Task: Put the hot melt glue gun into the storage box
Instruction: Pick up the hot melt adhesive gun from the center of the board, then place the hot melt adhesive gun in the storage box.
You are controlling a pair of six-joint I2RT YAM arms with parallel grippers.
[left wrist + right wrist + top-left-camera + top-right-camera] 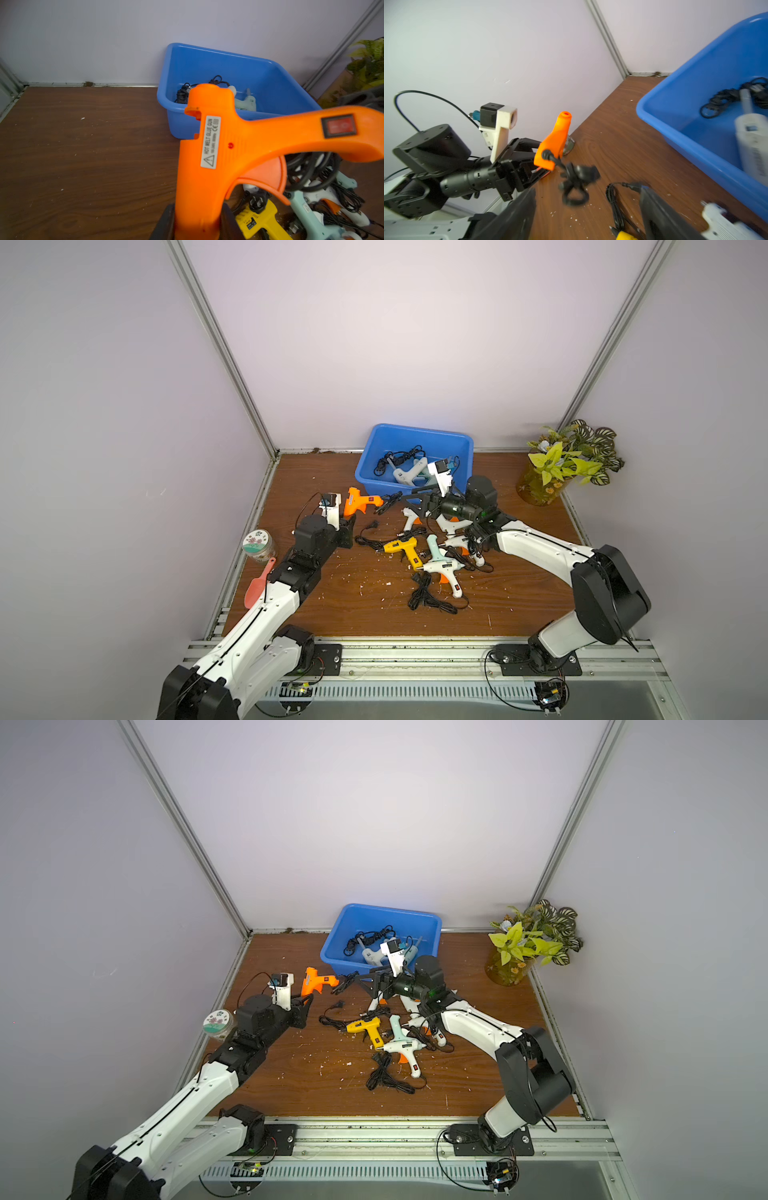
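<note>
The left gripper (pixel 197 209) is clamped on the front end of the barrel of the orange glue gun (pixel 224 158). It holds the gun, seemingly lifted off the table (pixel 83 155), near the closest corner of the storage box (pixel 228 68) but not yet over it

The gun is a hard plastic shell, so probably light and stiff. It is also smooth, and it could swivel in a two-finger pinch because the handle sticks out sideways. The barrel, as gripped now, or the thick handle are the sound places to hold it

A white sticker (pixel 211 142) on the barrel reads "HOT MELT GLUE GUN", with a warning triangle and a CE mark. The smaller line beside it is too blurred to read. A red rocker switch (pixel 338 125) sits on the handle

The black cord (pixel 576 182) hangs bundled from the handle's end. It is limp and likely to drag or snag on the rim

The right gripper (pixel 587 207) has its jaws spread wide, grasping nothing, and points at that bundle

The black label on the yellow glue gun (pixel 257 222) cannot be read
</note>
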